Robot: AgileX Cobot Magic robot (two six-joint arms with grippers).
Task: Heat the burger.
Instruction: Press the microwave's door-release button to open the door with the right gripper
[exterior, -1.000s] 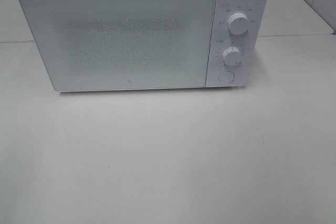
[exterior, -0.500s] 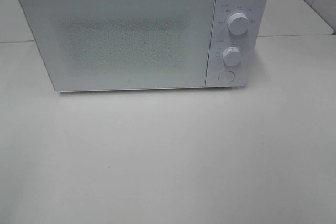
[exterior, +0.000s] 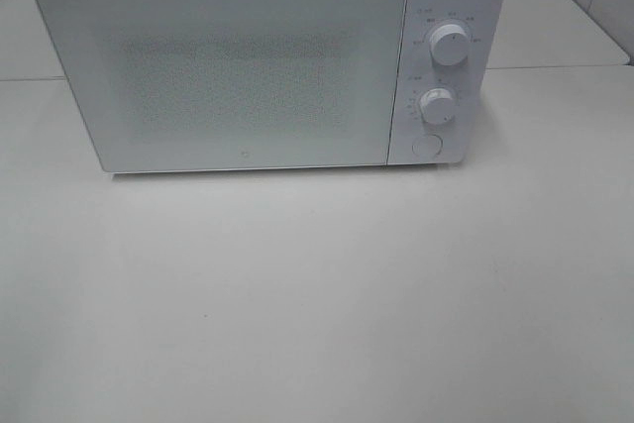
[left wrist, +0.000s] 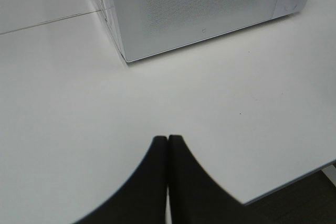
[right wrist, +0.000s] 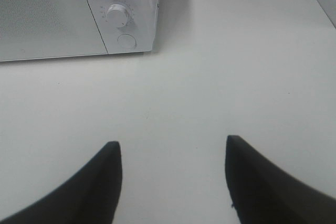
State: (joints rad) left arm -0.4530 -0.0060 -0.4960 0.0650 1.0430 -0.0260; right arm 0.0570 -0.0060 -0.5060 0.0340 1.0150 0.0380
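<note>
White microwave (exterior: 248, 66) is sitting on the counter (exterior: 317, 294) with its door shut. The left gripper (left wrist: 168, 139) is hovering over the counter, jaws pressed together and holding nothing. The right gripper (right wrist: 172, 142) is hovering near the microwave's control side, jaws standing wide apart and empty. Cannot tell where the burger is.

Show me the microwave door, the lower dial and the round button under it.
microwave door (exterior: 238, 71), exterior high view, middle of its speckled window.
lower dial (exterior: 437, 106), exterior high view, centre of the knob face.
round button (exterior: 427, 145), exterior high view, its centre.
</note>
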